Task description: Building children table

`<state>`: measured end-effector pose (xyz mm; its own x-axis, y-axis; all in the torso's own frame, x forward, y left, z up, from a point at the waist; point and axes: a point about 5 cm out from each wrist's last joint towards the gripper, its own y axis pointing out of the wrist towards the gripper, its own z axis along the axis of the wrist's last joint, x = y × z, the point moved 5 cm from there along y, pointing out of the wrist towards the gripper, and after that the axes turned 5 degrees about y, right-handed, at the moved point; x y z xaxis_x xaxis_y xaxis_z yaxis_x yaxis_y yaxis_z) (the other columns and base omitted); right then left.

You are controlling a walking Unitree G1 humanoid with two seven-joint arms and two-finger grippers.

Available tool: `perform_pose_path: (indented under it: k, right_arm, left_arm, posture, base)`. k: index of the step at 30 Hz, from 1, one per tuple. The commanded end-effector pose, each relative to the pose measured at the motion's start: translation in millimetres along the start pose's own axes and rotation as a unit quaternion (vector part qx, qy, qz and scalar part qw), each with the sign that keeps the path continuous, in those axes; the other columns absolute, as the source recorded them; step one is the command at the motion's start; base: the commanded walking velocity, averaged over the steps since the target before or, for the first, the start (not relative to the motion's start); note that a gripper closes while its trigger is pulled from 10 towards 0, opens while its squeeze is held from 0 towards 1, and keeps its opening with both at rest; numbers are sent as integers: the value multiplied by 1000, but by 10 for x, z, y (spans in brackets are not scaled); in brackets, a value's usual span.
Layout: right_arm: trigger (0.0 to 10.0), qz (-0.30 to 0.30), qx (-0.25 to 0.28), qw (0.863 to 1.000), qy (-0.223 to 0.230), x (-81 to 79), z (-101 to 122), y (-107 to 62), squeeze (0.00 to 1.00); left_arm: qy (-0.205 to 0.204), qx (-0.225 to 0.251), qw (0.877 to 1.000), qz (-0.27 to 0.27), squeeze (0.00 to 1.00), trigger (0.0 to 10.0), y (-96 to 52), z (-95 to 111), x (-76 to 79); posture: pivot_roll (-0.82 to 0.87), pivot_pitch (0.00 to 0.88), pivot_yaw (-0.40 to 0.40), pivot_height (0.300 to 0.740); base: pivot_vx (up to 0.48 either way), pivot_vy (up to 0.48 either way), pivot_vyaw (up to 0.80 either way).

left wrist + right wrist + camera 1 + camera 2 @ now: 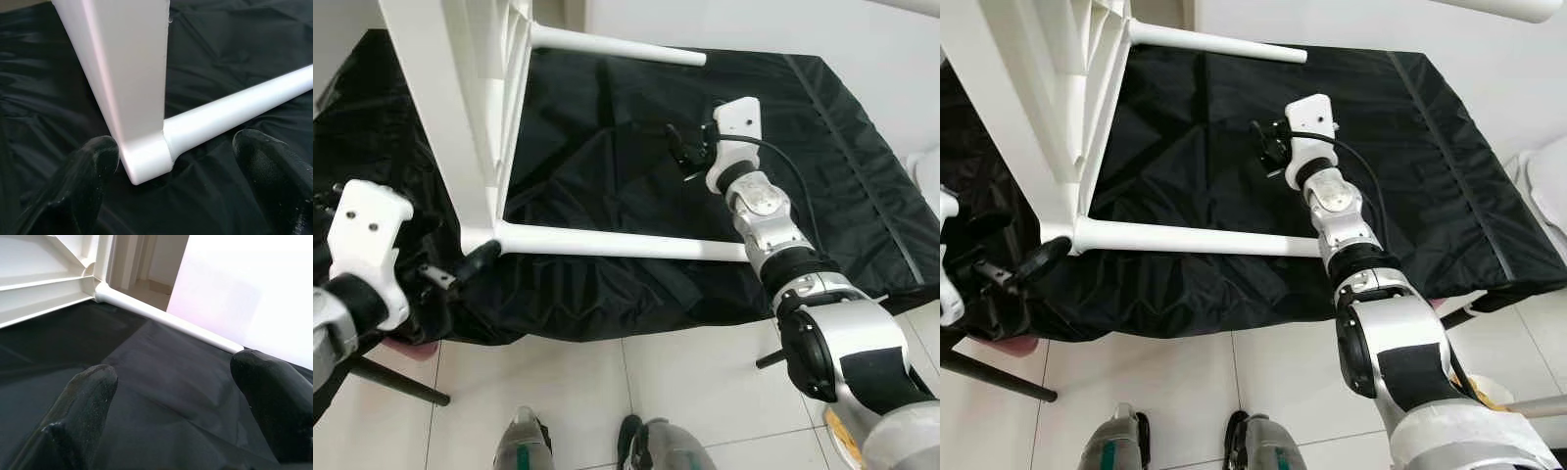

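Observation:
A white children's table top (pixel 460 98) stands on its edge on a black cloth (pixel 862 186). Two white legs stick out of it to the right, a near leg (pixel 617 245) and a far leg (pixel 617 44). My left gripper (pixel 460 266) is open at the near lower corner (pixel 146 161), where the near leg joins the top. One finger (pixel 95 166) is close beside that corner and the other stands apart under the leg. My right gripper (pixel 680 149) hangs open over the cloth between the two legs, holding nothing. It points toward the far leg (pixel 166 318).
The cloth covers a low surface whose front edge hangs over a white tile floor (pixel 685 382). A dark support leg (pixel 396 382) slants out at the lower left. My feet (pixel 524 441) stand just before the edge. A white object (pixel 925 166) sits at the far right.

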<state>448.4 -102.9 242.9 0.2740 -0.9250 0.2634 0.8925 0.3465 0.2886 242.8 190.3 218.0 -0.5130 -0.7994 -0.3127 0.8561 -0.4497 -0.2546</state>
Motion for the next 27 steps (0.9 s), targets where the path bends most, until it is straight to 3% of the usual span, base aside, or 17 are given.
perform_pose_path:
  k: [1,7,10,14,22,25,27]
  right_arm:
    - [10000,5,-4,1000,-2,-12,-24,-3,0]
    - [10000,11,-6,1000,-1,-62,-26,10,0]
    - [10000,13,-6,1000,0,-78,-19,21,0]
    - [10000,13,-4,1000,-1,-80,-3,32,0]
    - [10000,7,-2,1000,-2,-46,4,26,0]
    - [10000,4,-4,1000,-2,-27,-17,11,0]
    - [10000,1,-5,1000,-2,-27,-33,2,0]
  left_arm:
    - [3,10,987,-161,0,10000,-43,1,371]
    - [-16,8,977,-214,0,10000,42,-80,521]
    - [-57,32,967,-246,0,10000,117,-69,611]
    - [-49,10,960,-276,0,10000,218,-208,706]
    - [-30,23,960,-278,0,10000,302,-135,618]
    - [-30,28,962,-271,0,10000,361,-113,602]
    - [-27,30,964,-263,0,10000,477,-99,613]
  posture:
    - [222,121,-102,740]
    - [234,109,-111,740]
    - [234,103,-110,740]
    - [228,103,-105,740]
    - [210,101,-88,740]
    - [210,101,-84,740]
    - [208,96,-73,740]
  base:
    - [0,0,0]
    - [0,0,0]
    - [0,0,0]
    - [0,0,0]
    - [0,0,0]
    - [0,0,0]
    - [0,0,0]
